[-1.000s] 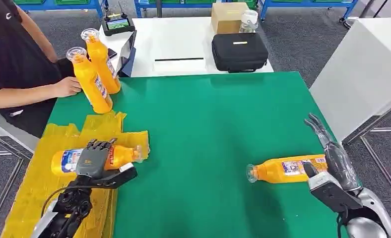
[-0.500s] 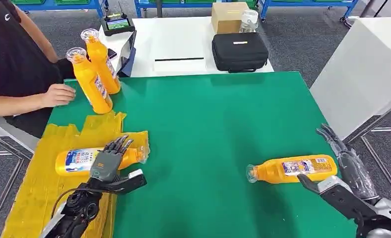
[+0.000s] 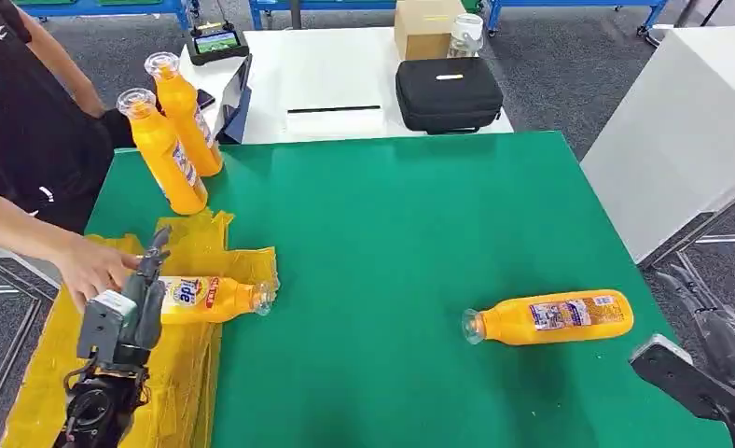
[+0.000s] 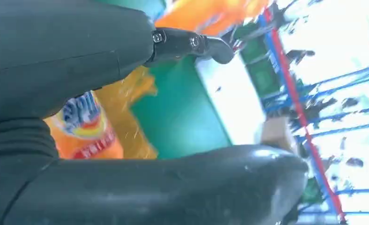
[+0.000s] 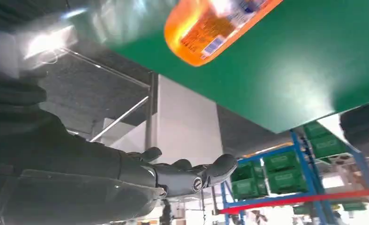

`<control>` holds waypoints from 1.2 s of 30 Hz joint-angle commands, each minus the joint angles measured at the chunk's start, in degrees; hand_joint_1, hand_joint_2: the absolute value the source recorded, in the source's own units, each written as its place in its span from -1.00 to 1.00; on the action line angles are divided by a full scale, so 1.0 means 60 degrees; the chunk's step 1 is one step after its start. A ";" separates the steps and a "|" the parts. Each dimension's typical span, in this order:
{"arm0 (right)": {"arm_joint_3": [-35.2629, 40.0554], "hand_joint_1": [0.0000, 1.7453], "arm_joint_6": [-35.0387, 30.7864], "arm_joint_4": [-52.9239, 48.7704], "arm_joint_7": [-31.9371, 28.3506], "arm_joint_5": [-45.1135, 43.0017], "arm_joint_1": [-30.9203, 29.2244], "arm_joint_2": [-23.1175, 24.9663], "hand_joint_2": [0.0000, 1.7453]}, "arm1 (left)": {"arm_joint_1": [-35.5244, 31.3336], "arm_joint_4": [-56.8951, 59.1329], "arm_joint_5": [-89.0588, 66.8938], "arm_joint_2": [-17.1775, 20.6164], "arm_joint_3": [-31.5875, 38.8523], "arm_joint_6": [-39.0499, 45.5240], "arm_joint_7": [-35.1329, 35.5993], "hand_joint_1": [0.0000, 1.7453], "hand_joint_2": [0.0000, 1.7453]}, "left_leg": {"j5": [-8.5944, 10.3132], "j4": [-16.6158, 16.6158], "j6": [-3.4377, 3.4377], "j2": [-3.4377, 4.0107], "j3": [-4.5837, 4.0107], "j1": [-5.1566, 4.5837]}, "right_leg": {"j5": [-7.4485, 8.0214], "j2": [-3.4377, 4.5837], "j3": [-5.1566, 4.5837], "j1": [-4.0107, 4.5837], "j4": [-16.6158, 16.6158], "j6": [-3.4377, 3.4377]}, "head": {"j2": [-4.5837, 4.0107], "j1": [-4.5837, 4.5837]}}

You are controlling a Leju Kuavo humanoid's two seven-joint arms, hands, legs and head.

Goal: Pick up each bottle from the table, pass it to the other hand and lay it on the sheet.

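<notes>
On the crinkled yellow plastic sheet (image 3: 56,373), near left, a glossy orange bottle (image 3: 210,298) lies beside the empty, spread-fingered left hand (image 3: 126,313). Another bottle (image 3: 550,317) rests near right on smooth green table (image 3: 392,215); right hand (image 3: 718,359) hangs open off the edge.

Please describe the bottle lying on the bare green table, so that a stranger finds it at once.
On the green table, look at the near right part. The bottle lies alone there on its side, cap toward the middle. The other lying bottle rests on the yellow sheet.
</notes>
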 commanded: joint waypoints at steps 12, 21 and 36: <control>-0.0457 -1.00 0.0580 0.1266 0.0042 0.0810 -0.0036 -0.0255 1.00 | 0.0286 -0.1597 0.2442 -0.0710 0.1454 0.0329 -0.0683 -1.00 -1.00 | -0.0014 -0.0015 -0.0005 0.0027 0.0007 0.0006 | -0.0006 0.0003 0.0004 0.0009 -0.0020 -0.0019 | 0.0000 0.0004; 0.3710 -1.00 -0.0733 0.3499 0.1216 0.2694 -0.1822 -0.0852 1.00 | -0.0631 -0.0841 0.2422 -0.0752 0.0574 0.0422 -0.0507 -1.00 -1.00 | -0.0009 -0.0018 -0.0007 0.0060 0.0013 0.0015 | 0.0014 0.0040 0.0008 0.0016 -0.0030 -0.0017 | 0.0000 0.0000; 0.6143 -1.00 -0.0745 0.4794 0.1597 0.2929 -0.3238 -0.0887 1.00 | -0.0978 -0.0529 0.2875 -0.0823 0.0633 0.0465 -0.0501 -1.00 -1.00 | -0.0008 -0.0018 -0.0001 0.0074 0.0026 0.0010 | 0.0007 0.0036 0.0020 0.0012 -0.0021 -0.0022 | 0.0000 0.0004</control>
